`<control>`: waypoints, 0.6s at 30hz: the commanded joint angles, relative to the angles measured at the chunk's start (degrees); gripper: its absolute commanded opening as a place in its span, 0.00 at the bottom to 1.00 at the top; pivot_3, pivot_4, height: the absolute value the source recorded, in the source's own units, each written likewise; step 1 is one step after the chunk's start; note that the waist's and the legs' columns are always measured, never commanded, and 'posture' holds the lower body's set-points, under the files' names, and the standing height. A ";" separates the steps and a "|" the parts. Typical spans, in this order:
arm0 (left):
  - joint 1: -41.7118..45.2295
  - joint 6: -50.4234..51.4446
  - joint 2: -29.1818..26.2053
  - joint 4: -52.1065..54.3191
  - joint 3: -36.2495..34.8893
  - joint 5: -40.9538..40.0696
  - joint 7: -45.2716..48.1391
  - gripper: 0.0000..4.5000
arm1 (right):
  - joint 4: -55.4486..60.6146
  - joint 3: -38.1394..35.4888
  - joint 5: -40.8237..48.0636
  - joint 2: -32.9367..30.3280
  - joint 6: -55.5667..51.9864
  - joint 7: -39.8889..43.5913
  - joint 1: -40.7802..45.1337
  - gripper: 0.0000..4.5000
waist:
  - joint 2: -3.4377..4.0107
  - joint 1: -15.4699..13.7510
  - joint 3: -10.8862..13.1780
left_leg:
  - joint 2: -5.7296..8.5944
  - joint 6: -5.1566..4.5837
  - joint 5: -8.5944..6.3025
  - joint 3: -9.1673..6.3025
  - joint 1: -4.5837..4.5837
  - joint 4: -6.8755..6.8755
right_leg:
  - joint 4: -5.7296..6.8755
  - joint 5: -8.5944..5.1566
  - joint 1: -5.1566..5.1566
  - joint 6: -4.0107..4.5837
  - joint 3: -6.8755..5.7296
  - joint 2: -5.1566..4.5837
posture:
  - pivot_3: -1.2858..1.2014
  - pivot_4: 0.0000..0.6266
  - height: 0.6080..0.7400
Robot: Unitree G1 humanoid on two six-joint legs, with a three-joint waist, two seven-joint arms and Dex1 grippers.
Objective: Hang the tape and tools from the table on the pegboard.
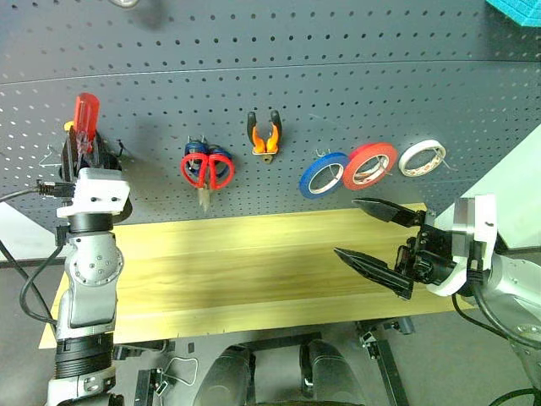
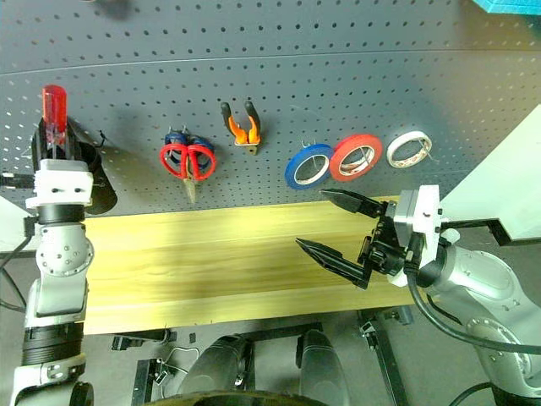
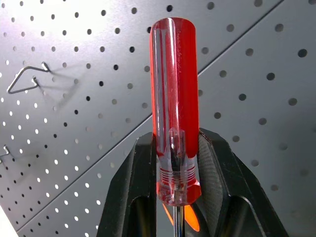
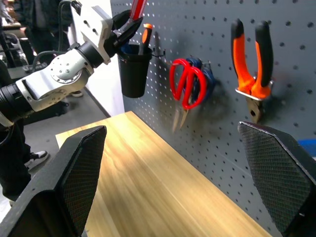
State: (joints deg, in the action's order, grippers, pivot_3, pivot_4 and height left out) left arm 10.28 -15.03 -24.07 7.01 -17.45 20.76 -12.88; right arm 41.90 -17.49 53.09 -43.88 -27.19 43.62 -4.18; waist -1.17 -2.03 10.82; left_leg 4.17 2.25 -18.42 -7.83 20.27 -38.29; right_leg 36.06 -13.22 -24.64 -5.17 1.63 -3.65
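Pegboard (image 1: 279,76) spans the back, table (image 1: 237,271) below it. My left hand (image 3: 175,173) is clenched on the red-handled screwdriver (image 3: 174,108), handle up, against the board's left side. My right hand (image 1: 372,237) is released, fingers wide apart over the table's right end. Hung on hooks: red-handled scissors (image 1: 207,169), pliers (image 1: 265,135), blue tape (image 1: 323,175), then red-orange roll (image 1: 370,165), white roll (image 1: 422,157). Right wrist view adds a black cup (image 4: 134,69) on the board just under the screwdriver; left wrist view shows an empty wire hook (image 3: 27,79).
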 commanded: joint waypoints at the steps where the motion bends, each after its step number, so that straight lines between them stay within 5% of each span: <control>1: 0.12 0.64 0.00 3.41 -2.66 0.67 -2.28 0.18 | 0.89 -1.70 0.65 -0.74 -0.06 0.09 -0.15 1.00 | 0.01 -0.03 0.01 | 0.00 0.00 0.00 0.00 0.00 0.00 | 0.00 0.00 0.00 0.00 0.00 0.00 | 0.52 0.33 0.90; 12: 2.39 1.76 -1.06 2.27 -2.99 2.65 -4.93 1.00 | 0.76 -1.79 -0.46 -0.63 0.05 -0.24 -1.74 1.00 | -0.01 -0.26 0.03 | 0.01 0.00 0.00 -0.02 0.02 0.00 | -0.02 0.00 0.02 -0.01 -0.02 0.00 | 0.52 0.33 0.90; 18: 5.50 2.33 -0.61 5.05 2.01 0.90 0.23 1.00 | 1.35 -1.20 -1.33 -0.11 0.35 -1.02 -2.37 1.00 | 0.00 -0.21 0.05 | 0.01 0.00 0.00 -0.02 0.02 0.00 | -0.04 -0.01 0.01 -0.01 -0.03 0.00 | 0.52 0.32 0.90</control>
State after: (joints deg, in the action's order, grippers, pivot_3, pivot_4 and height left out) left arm 14.48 -12.69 -24.57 8.23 -17.56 22.71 -14.89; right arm 41.88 -17.51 51.95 -43.97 -27.32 42.99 -6.57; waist -1.17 -2.24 10.87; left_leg 4.18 2.25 -18.42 -7.85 20.29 -38.29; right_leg 36.02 -13.22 -24.62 -5.18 1.60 -3.66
